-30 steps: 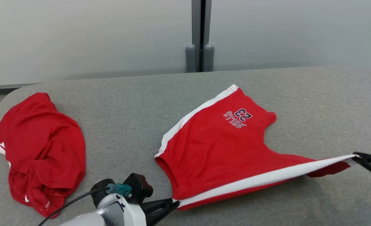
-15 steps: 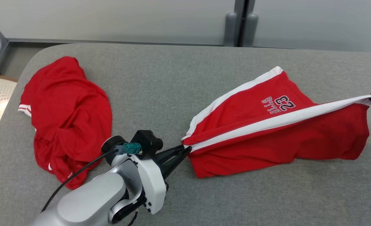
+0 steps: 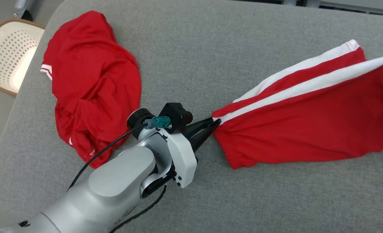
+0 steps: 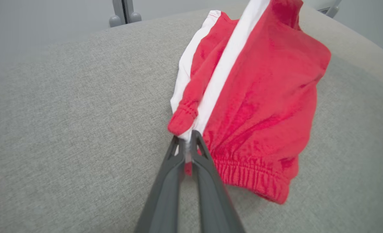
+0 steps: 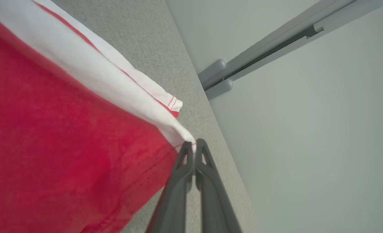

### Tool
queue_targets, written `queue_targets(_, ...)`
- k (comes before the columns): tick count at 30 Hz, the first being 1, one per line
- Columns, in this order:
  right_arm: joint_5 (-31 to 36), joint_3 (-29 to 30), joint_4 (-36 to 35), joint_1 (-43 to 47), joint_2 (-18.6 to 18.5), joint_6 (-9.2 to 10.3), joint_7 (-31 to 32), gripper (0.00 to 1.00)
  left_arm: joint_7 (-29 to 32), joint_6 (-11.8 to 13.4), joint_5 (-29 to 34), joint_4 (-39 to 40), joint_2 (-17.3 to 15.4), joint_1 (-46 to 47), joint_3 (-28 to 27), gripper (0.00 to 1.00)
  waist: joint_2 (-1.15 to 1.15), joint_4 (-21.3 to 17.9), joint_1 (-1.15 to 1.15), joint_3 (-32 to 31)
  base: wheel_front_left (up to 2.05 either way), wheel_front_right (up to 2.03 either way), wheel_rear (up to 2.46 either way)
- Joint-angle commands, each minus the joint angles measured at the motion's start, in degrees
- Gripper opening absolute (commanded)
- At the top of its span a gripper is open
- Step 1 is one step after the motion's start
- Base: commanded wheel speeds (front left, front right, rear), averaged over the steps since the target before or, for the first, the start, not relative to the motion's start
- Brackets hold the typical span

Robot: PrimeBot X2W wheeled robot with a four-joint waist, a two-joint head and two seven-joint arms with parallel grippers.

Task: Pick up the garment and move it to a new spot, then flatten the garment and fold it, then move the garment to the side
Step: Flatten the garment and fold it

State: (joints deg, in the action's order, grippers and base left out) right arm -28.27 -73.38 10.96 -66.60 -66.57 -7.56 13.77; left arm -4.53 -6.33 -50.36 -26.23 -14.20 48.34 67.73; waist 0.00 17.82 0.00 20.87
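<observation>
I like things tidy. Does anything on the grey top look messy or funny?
Yes. A second red garment lies crumpled in a heap on the left. The red shorts are pinched at both ends by the left fingers and right fingers, bunched rather than flat.

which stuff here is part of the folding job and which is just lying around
In the job: red shorts, held stretched by the left jaws at the waistband and the right jaws at a leg hem; grey fabric surface.
Lying about: crumpled red garment; white basket.
</observation>
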Motion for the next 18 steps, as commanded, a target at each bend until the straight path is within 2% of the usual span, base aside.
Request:
queue_targets(1, 0.7, 0.0, 0.0, -1.3, 0.3, 0.13, 0.6, 0.0, -0.5, -0.3, -0.1, -1.1, 0.5, 1.4, 0.1, 0.0, 0.0, 2.1, 0.0, 2.6, 0.0, 0.0, 0.0)
queue_targets(11, 0.7, 0.0, 2.0, -3.5, 1.2, 0.13, 3.6, 0.0, -3.2, -1.1, -1.3, -6.0, 4.4, 4.5, 1.7, 0.0, 0.0, 4.6, 0.0, 5.0, 0.0, 0.0, 0.0)
queue_targets(18, -0.5, 0.0, 4.9, -5.0, 1.7, 0.13, 4.2, 0.0, -4.2, -1.1, -2.0, -6.9, 5.7, 5.8, 3.7, 0.0, 0.0, 5.4, 0.0, 5.3, 0.0, 0.0, 0.0)
